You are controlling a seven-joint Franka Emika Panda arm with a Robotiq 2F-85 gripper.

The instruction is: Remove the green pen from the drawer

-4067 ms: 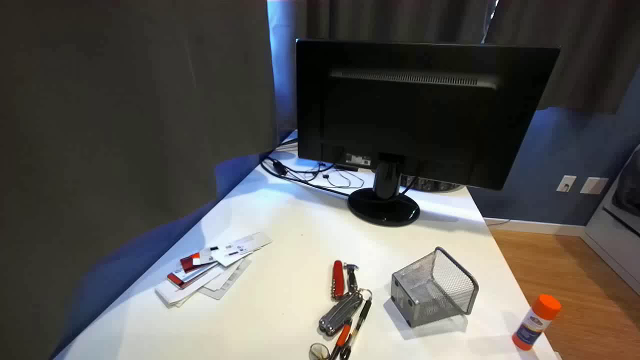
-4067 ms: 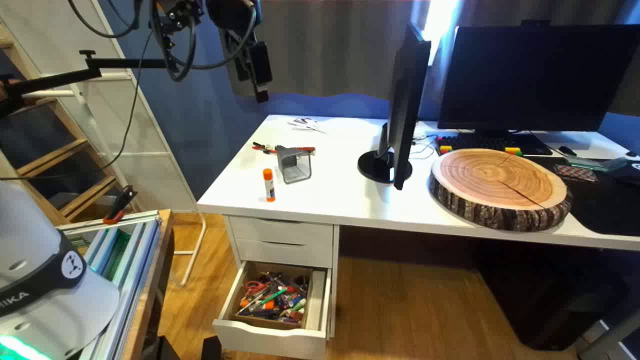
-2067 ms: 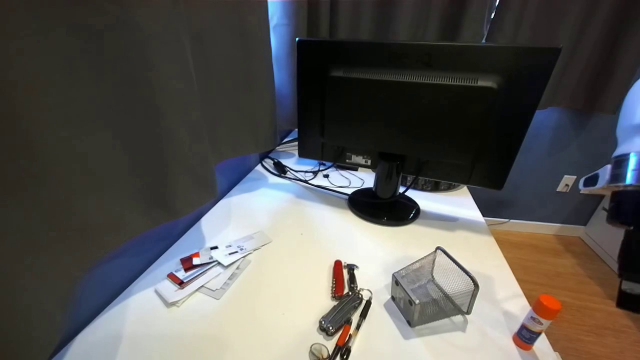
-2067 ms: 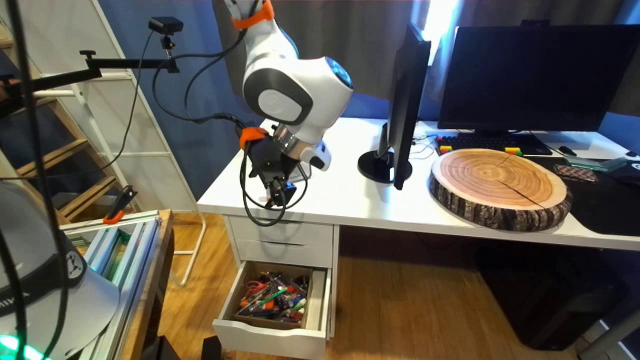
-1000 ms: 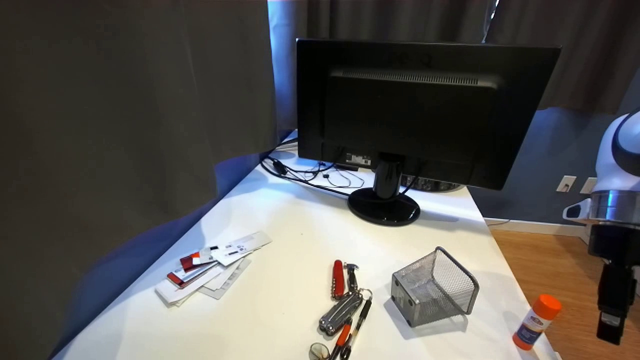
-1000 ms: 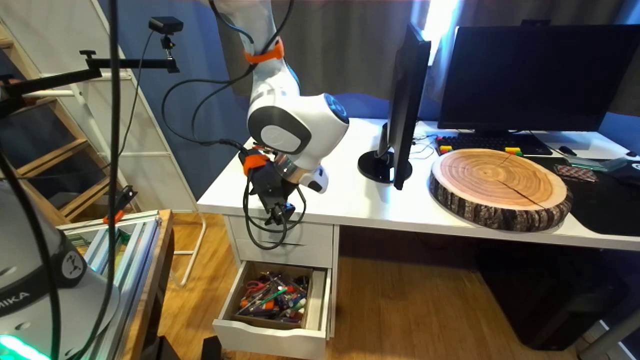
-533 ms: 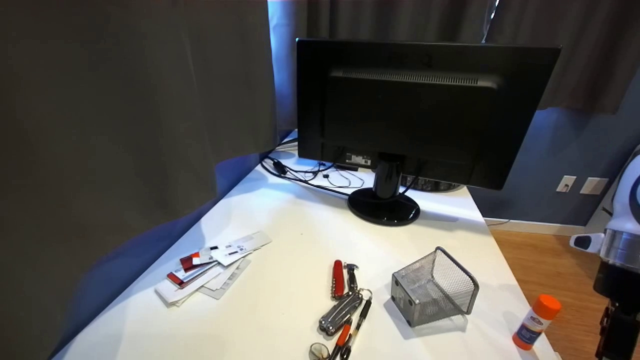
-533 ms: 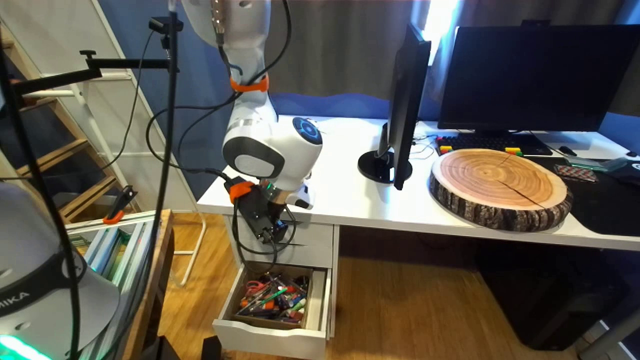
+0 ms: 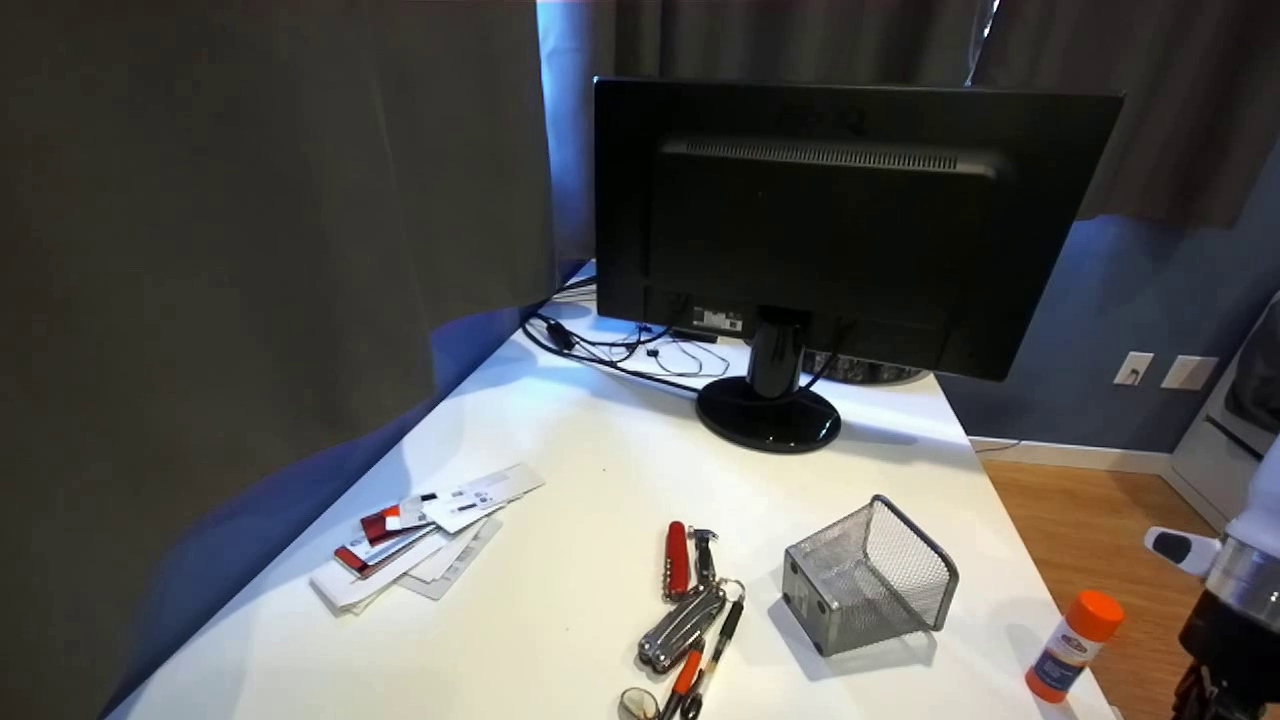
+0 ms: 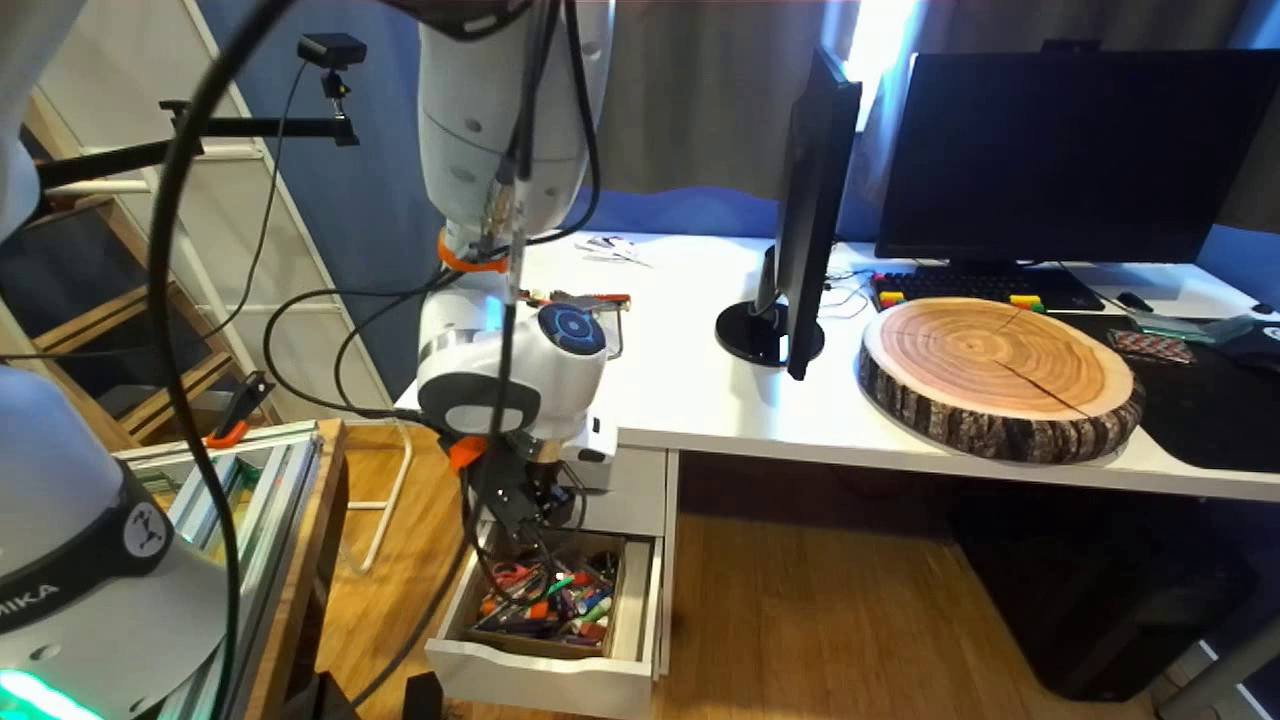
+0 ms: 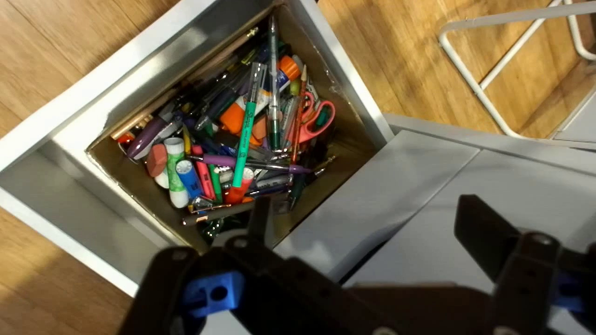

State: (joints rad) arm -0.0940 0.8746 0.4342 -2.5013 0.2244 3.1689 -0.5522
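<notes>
The green pen (image 11: 245, 139) lies on top of a heap of pens and markers in an open white drawer (image 11: 344, 70). In an exterior view the pen (image 10: 561, 583) is a small green streak in the low pulled-out drawer (image 10: 545, 677). My gripper (image 11: 364, 201) is open with nothing between its fingers. In the wrist view the left finger overlaps the drawer's near edge and the right finger is over the white cabinet fronts; the pen is up and left of the fingers. In an exterior view my gripper (image 10: 530, 515) hangs just above the drawer's back part.
On the desk stand a wire-mesh box (image 9: 865, 575) and a glue stick (image 9: 1073, 645) near the edge. The desk's overhanging edge (image 10: 640, 438) and closed drawers are beside my wrist. In the drawer, a purple pen (image 11: 219, 160) and scissors (image 11: 321, 122) lie close to the green pen.
My arm has come down from high over the desk to in front of the cabinet, with the gripper lowering toward the open drawer. The drawer and desk things have not moved.
</notes>
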